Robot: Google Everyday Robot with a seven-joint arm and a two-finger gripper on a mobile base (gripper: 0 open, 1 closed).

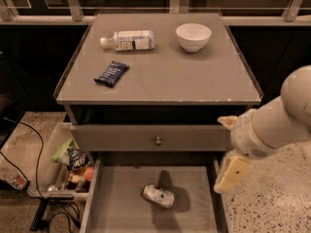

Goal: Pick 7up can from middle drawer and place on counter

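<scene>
Hanging beside middle drawer point(121, 205), end effector point(232, 174) seems part-hidden

Cream gripper point(232, 176) at the right of the grey middle drawer point(121, 205) with its silver-green 7up can point(158, 196), below a grey counter point(194, 79) bearing a white bowl point(193, 36).

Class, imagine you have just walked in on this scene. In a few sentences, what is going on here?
A one-armed robot is working at a grey cabinet. Its gripper hangs at the right edge of the open middle drawer. The 7up can lies on its side on the drawer floor, apart from the gripper and not yet picked up. On the counter lie a plastic bottle, a white bowl and a dark blue packet.
</scene>
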